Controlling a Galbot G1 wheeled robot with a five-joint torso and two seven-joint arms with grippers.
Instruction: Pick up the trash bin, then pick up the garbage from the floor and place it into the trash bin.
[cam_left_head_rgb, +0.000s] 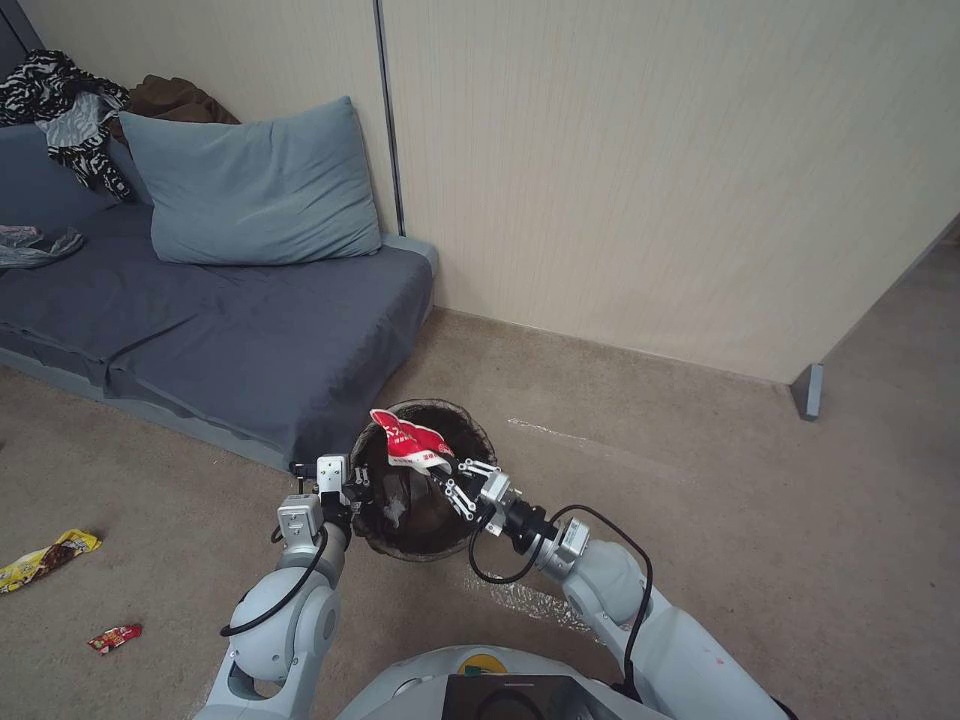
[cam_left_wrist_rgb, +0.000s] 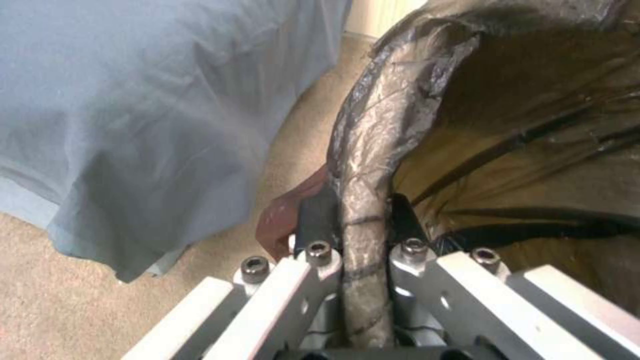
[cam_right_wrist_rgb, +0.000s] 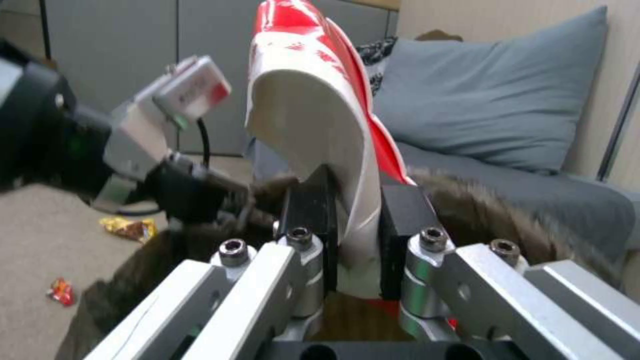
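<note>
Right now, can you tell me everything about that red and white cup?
The red-and-white paper cup is squashed flat, red with white patches outside and plain white inside. The right gripper pinches it near one end between its black fingers, holding it up over the open mouth of the trash bin. The cup's free end pokes past the bin's rim.

One trash bin with a dark liner is in view. Garbage comes to three pieces: one flattened red-and-white paper cup over the bin's mouth, one yellow snack wrapper on the carpet, and one small red wrapper near it. Two grippers show: the left gripper at the bin's rim and the right gripper on the cup. One sofa stands by the wall, carrying one blue-grey pillow and some clothes.
</note>
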